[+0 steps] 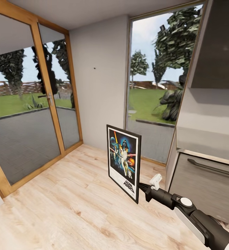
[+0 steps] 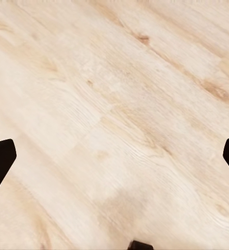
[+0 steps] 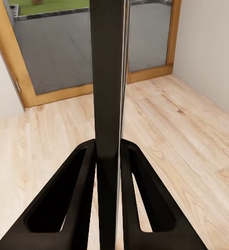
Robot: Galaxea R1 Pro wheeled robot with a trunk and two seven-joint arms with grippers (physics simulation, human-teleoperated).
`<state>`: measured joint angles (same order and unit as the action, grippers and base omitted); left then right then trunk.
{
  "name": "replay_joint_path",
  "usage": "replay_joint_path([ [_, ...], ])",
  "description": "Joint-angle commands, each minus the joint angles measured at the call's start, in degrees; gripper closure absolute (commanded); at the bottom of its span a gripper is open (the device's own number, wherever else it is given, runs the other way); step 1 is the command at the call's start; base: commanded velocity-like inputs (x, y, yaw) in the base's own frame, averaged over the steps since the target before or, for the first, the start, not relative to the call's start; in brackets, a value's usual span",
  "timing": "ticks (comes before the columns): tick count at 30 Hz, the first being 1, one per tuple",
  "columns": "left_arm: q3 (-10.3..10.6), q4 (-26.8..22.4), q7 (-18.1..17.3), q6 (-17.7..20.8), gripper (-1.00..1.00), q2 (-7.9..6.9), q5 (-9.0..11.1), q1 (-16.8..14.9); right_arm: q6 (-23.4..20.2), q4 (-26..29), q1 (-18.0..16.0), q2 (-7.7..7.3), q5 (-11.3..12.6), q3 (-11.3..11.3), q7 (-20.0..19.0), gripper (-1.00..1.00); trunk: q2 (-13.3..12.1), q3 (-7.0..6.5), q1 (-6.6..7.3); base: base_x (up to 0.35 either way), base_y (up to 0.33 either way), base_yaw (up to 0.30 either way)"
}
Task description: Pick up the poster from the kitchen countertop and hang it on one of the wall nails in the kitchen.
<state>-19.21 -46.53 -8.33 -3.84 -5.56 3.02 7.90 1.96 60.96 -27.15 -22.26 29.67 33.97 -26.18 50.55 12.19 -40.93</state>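
— Where is our right arm [image 1: 197, 222]?
— Stretched forward and low, the right gripper [image 3: 108, 156] clamped on the poster's [image 1: 124, 160] edge, both fingers [image 3: 67, 198] pressed flat against it.
— And our left gripper [image 2: 114, 156]?
— Spread wide, pointing downward, holding nothing.

The poster [image 1: 124, 162] stood upright above the floor [image 1: 66, 211], held at its lower right edge by the right gripper [image 1: 141, 188]. Behind it was the wall [image 1: 99, 93], with a nail [image 1: 94, 68] high up. Glass doors [image 1: 31, 114] stood left, cabinets [image 1: 204, 184] right.
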Motion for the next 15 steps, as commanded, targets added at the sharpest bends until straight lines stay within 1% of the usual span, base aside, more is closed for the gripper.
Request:
replay_joint_path([
  [1, -0.12, -0.03, -0.37, -0.05, -1.00, 0.02, 0.31, 0.01, 0.15, -0.06, -0.09, -0.06, 0.56, 0.22, -0.19, 1.00, -0.36, -0.12, 0.22, 0.000, 0.000, 0.000],
  [15, -0.12, -0.05, -0.37, -0.03, -1.00, 0.02, 0.31, 0.01, 0.15, -0.12, -0.07, -0.01, 0.56, 0.22, -0.11, 1.00, -5.98, -2.63, 3.29, 0.000, 0.000, 0.000],
])
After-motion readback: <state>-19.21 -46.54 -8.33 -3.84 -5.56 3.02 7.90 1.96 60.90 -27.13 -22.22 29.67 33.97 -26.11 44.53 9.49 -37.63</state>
